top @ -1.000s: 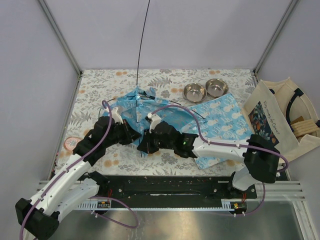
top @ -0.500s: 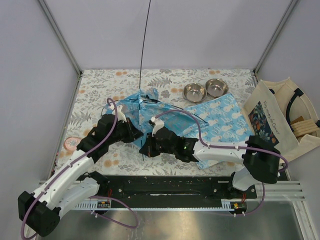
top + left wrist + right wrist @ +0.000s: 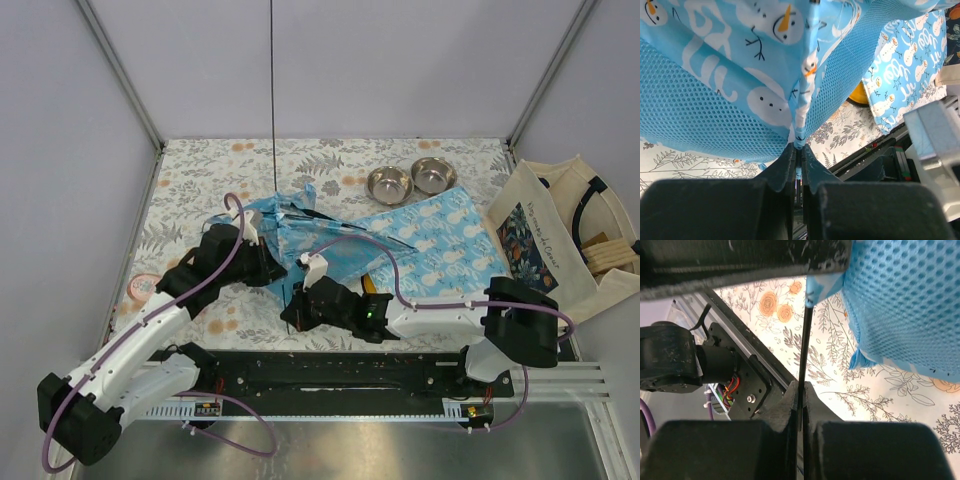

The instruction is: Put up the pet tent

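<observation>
White arm links, black joints; left tool, right tool matte black; purple cables, green wrist LED

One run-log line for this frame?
left gripper: shut on seam of light-blue snowman-print fabric pet tent | right gripper: shut on thin black flexible pole | tent: crumpled, not erected

The pole vanishes between the right gripper's closed fingers. Beyond the left gripper, the tent mostly hides something yellow
</observation>
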Motion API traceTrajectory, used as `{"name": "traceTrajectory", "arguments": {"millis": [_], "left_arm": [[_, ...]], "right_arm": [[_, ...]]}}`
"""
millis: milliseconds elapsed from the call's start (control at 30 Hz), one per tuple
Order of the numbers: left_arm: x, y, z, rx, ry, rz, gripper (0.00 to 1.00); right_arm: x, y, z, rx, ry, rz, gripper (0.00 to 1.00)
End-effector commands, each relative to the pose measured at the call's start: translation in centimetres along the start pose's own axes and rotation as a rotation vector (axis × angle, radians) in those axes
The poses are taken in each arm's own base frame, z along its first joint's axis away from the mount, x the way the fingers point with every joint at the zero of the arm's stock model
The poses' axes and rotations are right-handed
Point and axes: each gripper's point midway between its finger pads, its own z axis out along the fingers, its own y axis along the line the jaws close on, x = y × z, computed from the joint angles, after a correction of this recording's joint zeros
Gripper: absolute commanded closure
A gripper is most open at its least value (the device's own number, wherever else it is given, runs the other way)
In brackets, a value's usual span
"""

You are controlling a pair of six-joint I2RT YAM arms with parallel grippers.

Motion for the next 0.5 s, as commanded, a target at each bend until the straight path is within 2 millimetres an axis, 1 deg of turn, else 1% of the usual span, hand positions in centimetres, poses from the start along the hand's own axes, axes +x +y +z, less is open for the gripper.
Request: {"name": "traceTrajectory", "arguments": {"millis": [0,100,233,333,367,400,433,467], "left_arm": [[-6.3,-1.3,-0.4,-0.009,-0.213,0.058,1.0],[-6.6,-1.3,-0.4,-0.01,-0.217,0.067,1.0],[-7.1,-1.2,-0.3,-0.026,-0.224,0.084,1.0],[-7.5,-1.4,-0.5,-0.027,-0.231,0.097,1.0],[-7.7,-1.5,-0.5,-0.027,-0.232,0.103,0.97],[-7.9,-1.8,-0.7,-0.02,-0.236,0.111,0.9],[-8.0,-1.9,-0.9,-0.018,-0.24,0.119,0.79],[-8.1,-2.0,-1.1,-0.015,-0.244,0.128,0.67]], "right_arm": [[4.6,3.6,-1.9,-0.138,0.119,-0.077,1.0],[5.9,3.8,-2.1,-0.144,0.141,-0.091,1.0],[7.4,4.4,-2.3,-0.164,0.171,-0.116,1.0],[7.4,5.1,-2.4,-0.177,0.17,-0.124,1.0],[6.9,5.2,-2.5,-0.17,0.155,-0.126,1.0],[6.4,5.4,-2.6,-0.168,0.141,-0.126,1.0],[5.6,5.7,-2.8,-0.163,0.114,-0.121,1.0],[4.8,6.2,-3.2,-0.163,0.093,-0.113,1.0]]}}
